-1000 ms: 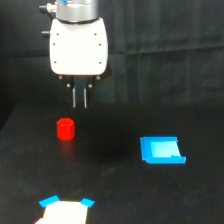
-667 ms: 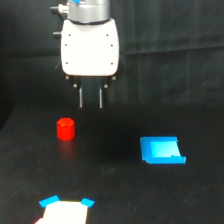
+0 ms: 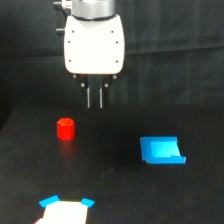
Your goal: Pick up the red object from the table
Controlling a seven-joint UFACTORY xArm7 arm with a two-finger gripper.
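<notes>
Your red object sits upright on the table, toward the exterior view's left, roughly mid-depth. It's a stubby red-orange cylinder, top face visible, nothing touching it. No print or marking readable on it.

The gripper hangs above the table, up and toward the exterior view's right of the red object, clear of it. You can see two thin fingers pointing straight down with only a narrow gap between them, nothing held. The fingertips end above the level of the object's top in the picture; actual height over the table can't be judged from this one view. The white gripper body is boxy with rounded corners and small dark screw dots along its edges; a grey metal collar sits on top. No logo or label legible on either.

Further out: a flat cyan-blue square lies on the table toward the exterior view's right, well apart from the red object, with its near edge slightly raised or folded. At the bottom edge, a white piece with cyan corners is cut off by the frame; you can't tell what it is. Behind everything is a black pleated curtain. No writing anywhere in view; the frame is soft.
</notes>
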